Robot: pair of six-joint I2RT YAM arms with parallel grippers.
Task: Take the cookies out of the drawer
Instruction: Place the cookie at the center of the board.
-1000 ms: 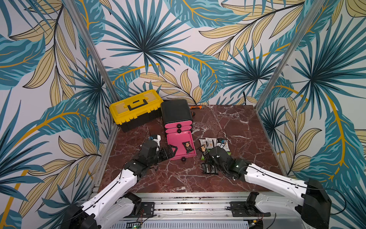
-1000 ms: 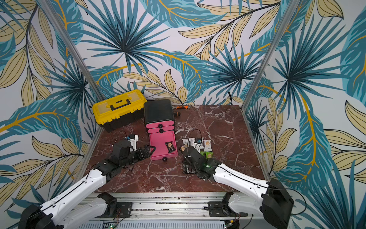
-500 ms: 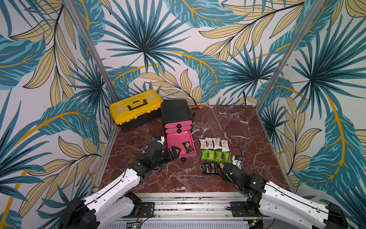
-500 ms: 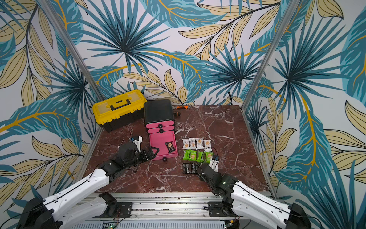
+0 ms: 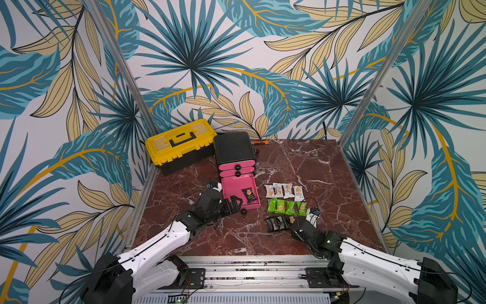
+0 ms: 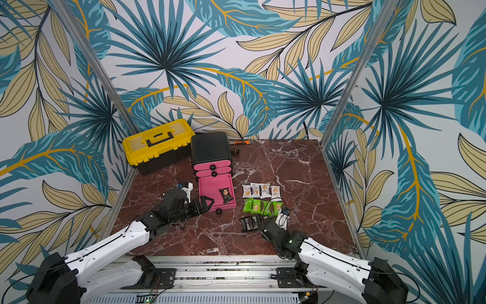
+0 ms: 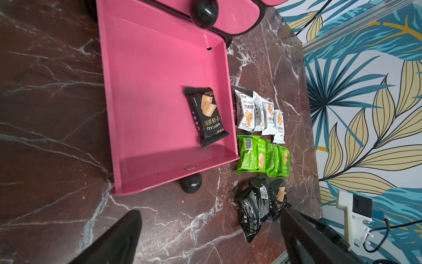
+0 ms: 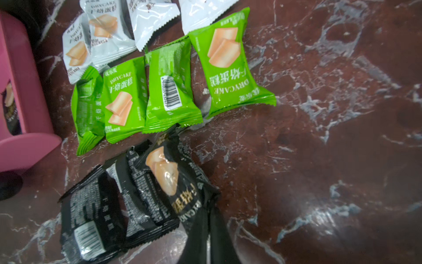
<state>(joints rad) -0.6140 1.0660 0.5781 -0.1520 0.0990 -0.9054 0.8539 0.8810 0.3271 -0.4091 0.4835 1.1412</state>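
Top views, both: a red-brown marbled table [image 5: 302,163] carries a yellow plastic toolbox with a black handle [image 5: 181,142] at the back left. Just beside it stands a small black cabinet with pink drawer fronts [image 5: 232,147]. Its lowest pink drawer [image 5: 228,189] is pulled out, and one black cookie packet [image 5: 249,195] lies flat in it near the right wall. The other cookies are on the table to the right of the drawer, in three rows. The four white cookie packets [image 5: 283,190] are farthest back, the four green cookie packets [image 5: 285,206] are in the middle, and the three black cookie packets [image 5: 277,223] are nearest the robot. The left gripper [image 5: 234,206] sits at the drawer's front left corner; contact with it cannot be judged. The right gripper [image 5: 294,223] is at the right end of the black row. Left wrist view: the drawer floor [image 7: 148,91] is bare except for the single black packet [image 7: 206,116], printed side up. A round black knob [image 7: 190,184] shows at the drawer front. The left gripper [image 7: 210,211] has its jaws spread wide with nothing between them. Right wrist view: the green row [image 8: 169,91] and black row [image 8: 127,194] are close, with some packets overlapping. Two dark fingers are visible, close together, against the crumpled end of the rightmost black packet. I cannot tell whether the right jaws hold that packet.
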